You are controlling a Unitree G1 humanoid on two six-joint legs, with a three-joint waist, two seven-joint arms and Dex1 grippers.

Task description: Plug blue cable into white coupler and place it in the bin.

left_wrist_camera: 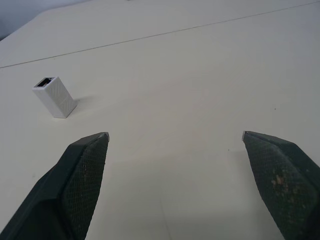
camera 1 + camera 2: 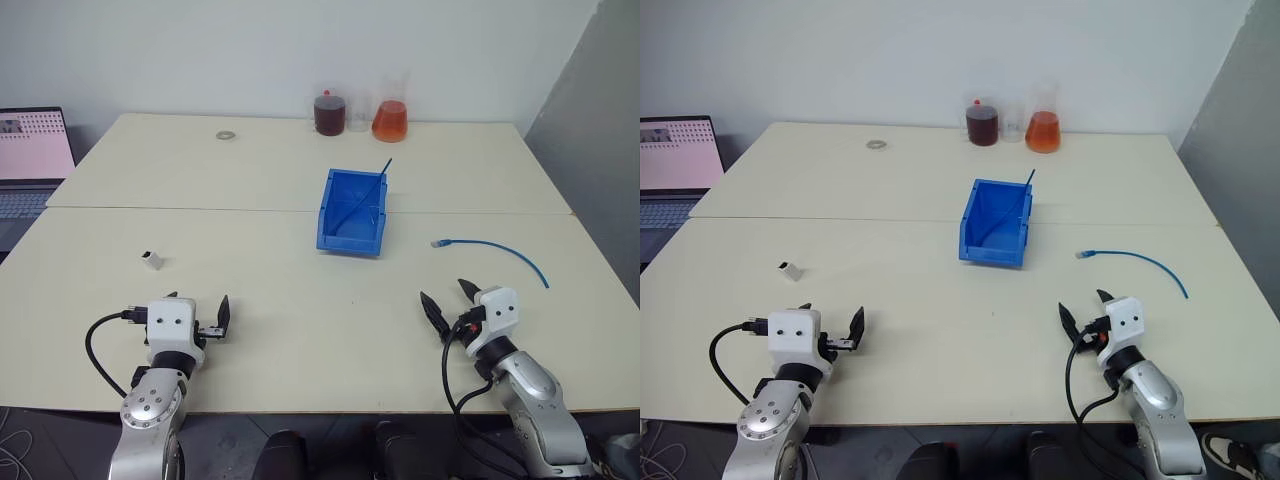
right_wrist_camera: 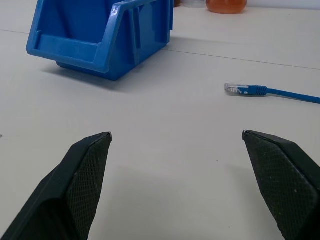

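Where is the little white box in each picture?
Left eye view: white coupler on the table's left side, ahead of the left gripper.
Right eye view: same spot.
Left wrist view: upper left.
Right wrist view: no coupler here.
Shared landmark: the bin.

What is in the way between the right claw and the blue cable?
Nothing visible. Only bare table lies between the open right claw and the cable. The bin sits off to the side.
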